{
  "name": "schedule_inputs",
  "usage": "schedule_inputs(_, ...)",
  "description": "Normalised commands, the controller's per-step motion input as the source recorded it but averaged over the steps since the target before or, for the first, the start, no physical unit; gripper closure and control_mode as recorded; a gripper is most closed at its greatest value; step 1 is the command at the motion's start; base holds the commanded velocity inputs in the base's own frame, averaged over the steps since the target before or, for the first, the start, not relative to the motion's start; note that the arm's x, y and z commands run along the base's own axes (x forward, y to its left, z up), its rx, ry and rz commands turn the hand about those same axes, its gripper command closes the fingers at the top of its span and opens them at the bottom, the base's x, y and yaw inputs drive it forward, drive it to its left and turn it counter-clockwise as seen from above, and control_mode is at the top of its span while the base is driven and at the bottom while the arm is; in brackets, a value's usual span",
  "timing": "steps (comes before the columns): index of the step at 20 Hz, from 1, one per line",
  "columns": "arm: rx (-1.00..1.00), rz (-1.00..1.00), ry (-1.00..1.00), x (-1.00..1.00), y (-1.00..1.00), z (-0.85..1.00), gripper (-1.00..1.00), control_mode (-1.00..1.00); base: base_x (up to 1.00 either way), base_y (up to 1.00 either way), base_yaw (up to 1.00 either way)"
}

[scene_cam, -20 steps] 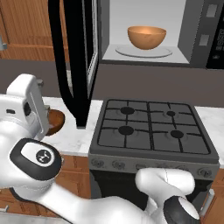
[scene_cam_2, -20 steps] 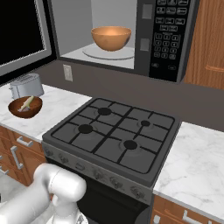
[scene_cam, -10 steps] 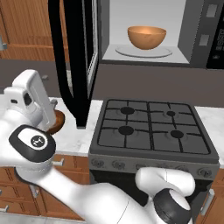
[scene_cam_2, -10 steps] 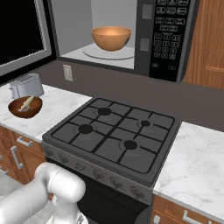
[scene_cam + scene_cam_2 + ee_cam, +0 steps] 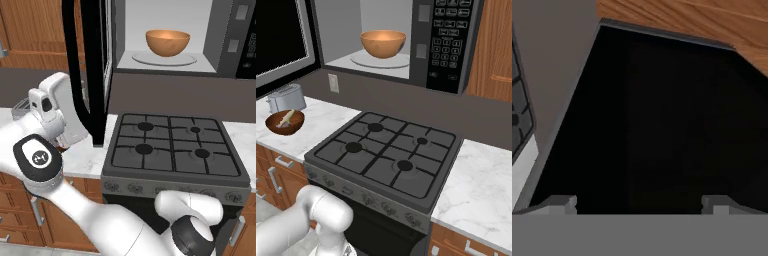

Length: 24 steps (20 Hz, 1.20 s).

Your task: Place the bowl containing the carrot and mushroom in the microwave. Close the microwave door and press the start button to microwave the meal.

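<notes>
One bowl (image 5: 167, 43) inside the microwave (image 5: 406, 40); microwave door (image 5: 85, 75) wide open

The bowl (image 5: 167, 43) sits on the turntable inside the microwave (image 5: 170, 37). The microwave door (image 5: 87, 65) stands open above the stove (image 5: 172, 150).

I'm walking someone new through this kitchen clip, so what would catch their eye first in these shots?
Probably the bowl, light orange, sitting on the glass turntable inside the open microwave above the stove. Next, the microwave door, tall and black, swung wide to the left, with the robot's white arm bent in front of it and the open gripper facing its dark surface. A darker brown bowl sits on the counter beside a toaster.
</notes>
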Motion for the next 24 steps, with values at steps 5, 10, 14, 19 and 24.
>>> schedule_inputs(5,0.00,-0.35,-0.02,-0.32,-0.99,0.09,-1.00,-1.00,0.00,0.00,0.00)
schedule_inputs(10,0.03,-0.32,-0.06,-0.40,-1.00,0.00,-1.00,-1.00,0.00,0.00,0.00)
schedule_inputs(14,0.07,-0.27,-0.10,-0.43,-1.00,0.00,-1.00,-1.00,0.00,0.00,0.00)
schedule_inputs(19,0.11,-0.20,-0.08,-0.25,-1.00,0.18,-1.00,-1.00,0.00,0.00,0.00)
schedule_inputs(24,0.14,-0.11,-0.05,-0.11,-1.00,0.66,-1.00,-1.00,0.00,0.00,0.00)
